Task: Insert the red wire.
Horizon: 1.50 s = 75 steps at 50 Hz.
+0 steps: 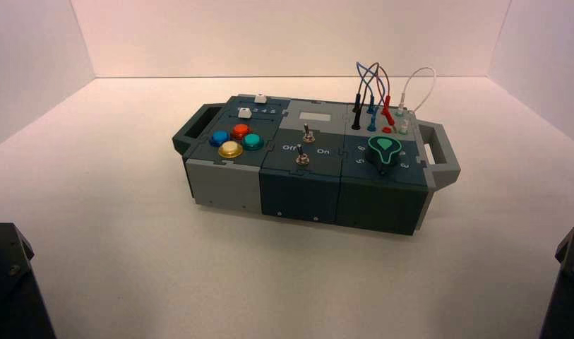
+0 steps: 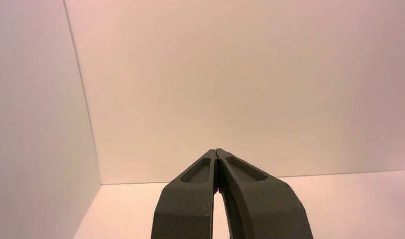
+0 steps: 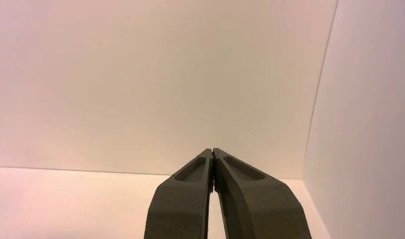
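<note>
The red wire (image 1: pixel 387 109) is at the back right of the box (image 1: pixel 298 191), its thin lead looping up above two red plugs. One plug stands upright in the back row. The other leans just behind a red socket (image 1: pixel 387 130); I cannot tell whether it is seated. Both arms are parked far from the box, at the near corners. In the left wrist view my left gripper (image 2: pixel 217 150) is shut on nothing and faces a white wall. In the right wrist view my right gripper (image 3: pixel 212 149) is likewise shut and empty.
Black plugs (image 1: pixel 356 116), blue plugs (image 1: pixel 372 116) and a white wire (image 1: pixel 418 88) crowd around the red one. A green-edged knob (image 1: pixel 384 152) sits in front of them, with two toggle switches (image 1: pixel 306 134) mid-box and coloured buttons (image 1: pixel 234 139) on the left. White walls enclose the table.
</note>
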Available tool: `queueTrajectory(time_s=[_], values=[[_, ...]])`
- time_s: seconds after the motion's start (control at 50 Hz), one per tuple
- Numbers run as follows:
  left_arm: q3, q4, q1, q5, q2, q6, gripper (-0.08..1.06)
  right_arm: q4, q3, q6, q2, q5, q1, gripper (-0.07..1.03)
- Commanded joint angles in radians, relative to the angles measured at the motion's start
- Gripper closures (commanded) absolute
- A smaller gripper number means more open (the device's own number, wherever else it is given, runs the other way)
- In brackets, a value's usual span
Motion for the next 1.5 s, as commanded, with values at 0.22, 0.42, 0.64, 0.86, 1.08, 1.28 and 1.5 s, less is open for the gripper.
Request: queueTrajectory(time_s=[0.22, 0.42, 0.64, 0.86, 1.08, 1.28, 1.5], values=[[-0.028, 0.003, -0.003, -0.003, 0.002, 0.003, 1.01, 0.003, -0.034, 0.000, 0.005, 0.002, 0.003, 0.98], [-0.029, 0.003, -0.003, 0.006, 0.002, 0.003, 1.01, 0.003, -0.052, -0.002, 0.003, 0.058, 0.034, 0.98], [-0.055, 0.003, -0.023, 0.087, 0.011, 0.005, 1.01, -0.003, -0.110, -0.025, 0.008, 0.258, 0.104, 0.98], [-0.100, 0.003, -0.081, 0.202, 0.026, 0.005, 1.01, -0.005, -0.189, -0.025, 0.014, 0.545, 0.138, 0.98], [-0.130, 0.003, -0.187, 0.321, 0.032, 0.003, 1.01, 0.002, -0.204, -0.025, 0.037, 0.747, 0.181, 0.98], [-0.150, 0.002, -0.241, 0.443, 0.029, 0.005, 1.01, 0.000, -0.212, -0.066, 0.117, 0.854, 0.268, 0.98], [-0.149, -0.002, -0.253, 0.508, 0.035, 0.002, 1.01, -0.003, -0.242, -0.094, 0.218, 0.908, 0.380, 0.91]])
